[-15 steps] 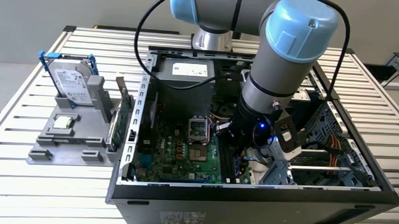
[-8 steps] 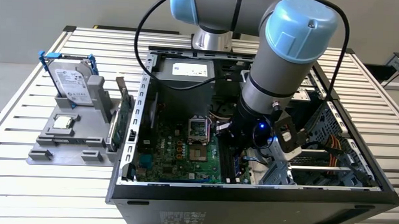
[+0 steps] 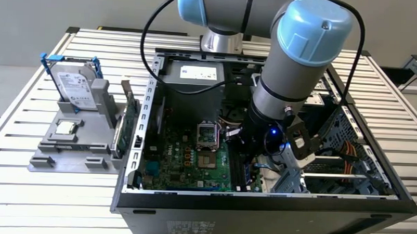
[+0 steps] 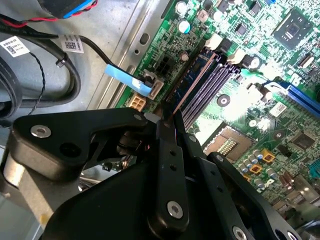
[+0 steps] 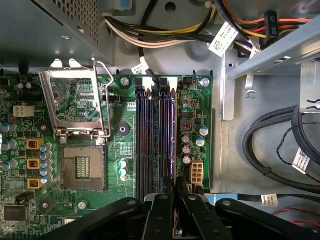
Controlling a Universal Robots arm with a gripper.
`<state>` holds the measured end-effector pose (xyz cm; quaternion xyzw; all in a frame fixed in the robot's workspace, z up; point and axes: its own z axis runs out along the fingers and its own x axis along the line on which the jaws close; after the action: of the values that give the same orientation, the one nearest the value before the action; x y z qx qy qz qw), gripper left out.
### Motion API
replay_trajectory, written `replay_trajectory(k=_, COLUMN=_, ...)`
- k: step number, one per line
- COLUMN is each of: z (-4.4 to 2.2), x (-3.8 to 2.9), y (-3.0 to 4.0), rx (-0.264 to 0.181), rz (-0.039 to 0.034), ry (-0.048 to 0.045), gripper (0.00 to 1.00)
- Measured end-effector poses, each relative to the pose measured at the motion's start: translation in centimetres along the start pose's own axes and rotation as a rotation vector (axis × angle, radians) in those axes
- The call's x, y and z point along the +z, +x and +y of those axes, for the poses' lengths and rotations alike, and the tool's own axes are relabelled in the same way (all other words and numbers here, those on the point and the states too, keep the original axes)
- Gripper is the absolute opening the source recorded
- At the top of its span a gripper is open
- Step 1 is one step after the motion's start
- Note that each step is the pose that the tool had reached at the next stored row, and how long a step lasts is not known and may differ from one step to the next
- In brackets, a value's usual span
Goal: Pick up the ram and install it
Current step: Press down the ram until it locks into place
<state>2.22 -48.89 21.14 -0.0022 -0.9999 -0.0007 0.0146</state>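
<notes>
My gripper (image 3: 250, 151) is down inside the open computer case (image 3: 261, 202), over the motherboard's memory slots (image 5: 150, 140). In both wrist views the ram (image 4: 193, 84) shows edge-on as a thin strip between the black fingers. It runs along the outermost slot, the one nearest the small capacitors (image 5: 186, 148). The ram (image 5: 174, 145) stands upright in line with that slot; how deep it sits I cannot tell. The gripper (image 4: 166, 121) is shut on it near its middle, and the same grip shows in the first wrist view (image 5: 175, 189).
An open processor socket (image 5: 82, 167) with its raised metal frame (image 5: 75, 102) lies beside the slots. Cable bundles (image 5: 280, 150) and a drive cage (image 3: 345, 168) crowd the case's other side. Outside the case, a grey fixture (image 3: 68, 153) holds a hard drive (image 3: 78, 89), a square chip (image 3: 67, 126) and an upright green card (image 3: 128, 124).
</notes>
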Motion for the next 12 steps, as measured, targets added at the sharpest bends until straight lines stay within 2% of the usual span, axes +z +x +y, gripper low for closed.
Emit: replay_trajectory(k=12, z=0.1, x=0.19, y=0.0, rx=0.0, rz=0.0, ry=0.0009, gripper=0.0)
